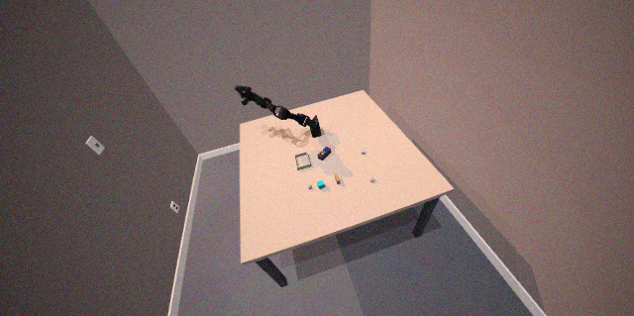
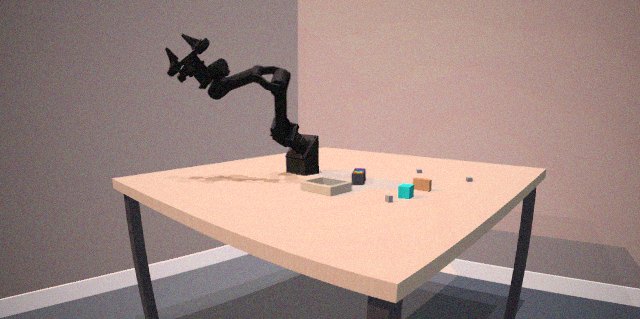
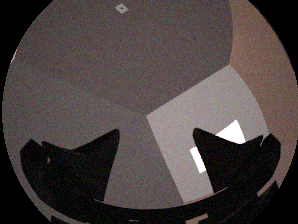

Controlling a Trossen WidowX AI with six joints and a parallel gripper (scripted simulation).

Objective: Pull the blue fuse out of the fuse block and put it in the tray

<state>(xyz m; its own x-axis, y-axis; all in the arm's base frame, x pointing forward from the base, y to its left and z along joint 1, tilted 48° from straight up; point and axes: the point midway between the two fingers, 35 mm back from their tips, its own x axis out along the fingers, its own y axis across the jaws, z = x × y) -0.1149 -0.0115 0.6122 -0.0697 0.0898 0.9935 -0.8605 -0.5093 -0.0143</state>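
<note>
The fuse block point(image 1: 322, 157) point(image 2: 358, 178) is a small dark block on the table near the arm's base, with a row of small coloured fuses in its top. The fuses are too small to make out the blue one surely. The tray point(image 1: 297, 167) point(image 2: 327, 190) is a shallow, square, beige open box beside the block; no fuse shows in it. My gripper point(image 2: 175, 42) point(image 3: 157, 133) is open and empty, raised high to the left, far from the block and the tray. In the wrist view only walls and ceiling show between and beyond the fingers.
A cyan cube point(image 1: 321, 184) point(image 2: 405, 191) and an orange-brown block point(image 1: 337, 178) point(image 2: 422, 184) stand on the table point(image 1: 277, 222) point(image 2: 280, 219) beyond the fuse block. Several small grey cubes lie around, one point(image 1: 310, 187) point(image 2: 389, 198) near the cyan cube.
</note>
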